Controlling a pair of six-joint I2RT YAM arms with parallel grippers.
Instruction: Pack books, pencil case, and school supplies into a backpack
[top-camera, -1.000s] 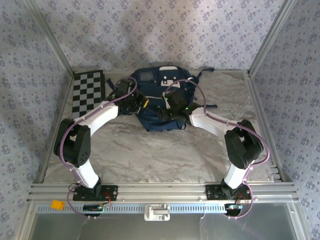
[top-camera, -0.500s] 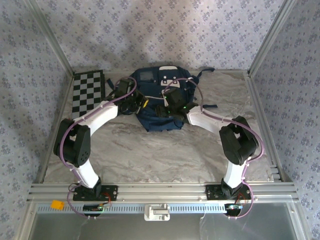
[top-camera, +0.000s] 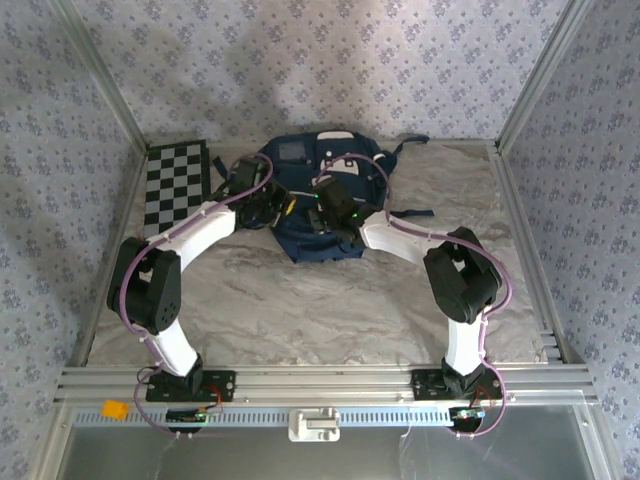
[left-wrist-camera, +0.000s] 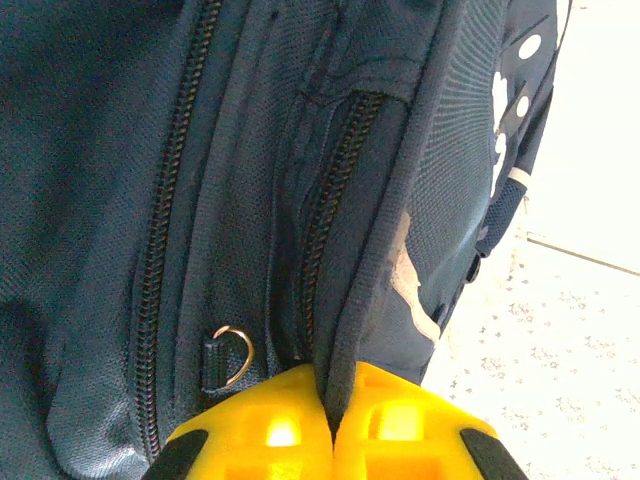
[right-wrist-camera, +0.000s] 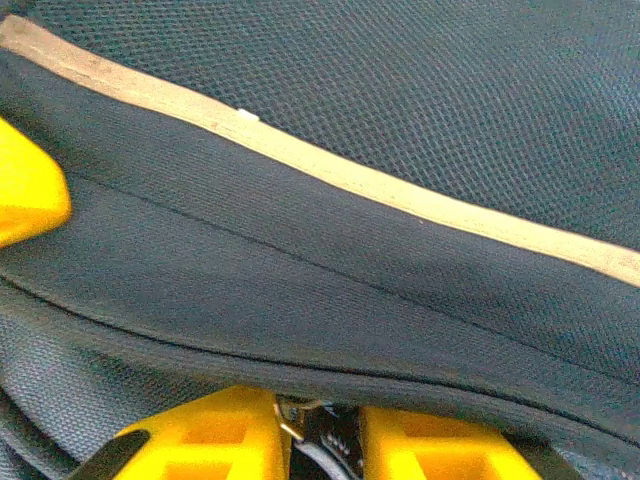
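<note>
The navy backpack (top-camera: 312, 243) lies at the back middle of the table, and both grippers are on it. My left gripper (left-wrist-camera: 332, 400) is shut on a folded fabric edge of the backpack (left-wrist-camera: 90, 150) beside a zipper and a small metal ring (left-wrist-camera: 233, 353). My right gripper (right-wrist-camera: 318, 425) is pressed under a dark fabric band with a pale trim stripe (right-wrist-camera: 330, 170), its jaws close together on the zipper pull (right-wrist-camera: 310, 435). In the top view the left gripper (top-camera: 283, 208) and right gripper (top-camera: 320, 213) sit close together. The books, pencil case and school supplies are out of view.
A black-and-white chequered board (top-camera: 175, 185) lies at the back left, beside the left arm. Dark straps (top-camera: 410, 212) trail right of the backpack. Patterned walls and metal posts enclose the marbled table (top-camera: 320, 310).
My right arm has swung left across the backpack towards the left gripper, and its jaws have narrowed. The left gripper has kept its grip and place.
</note>
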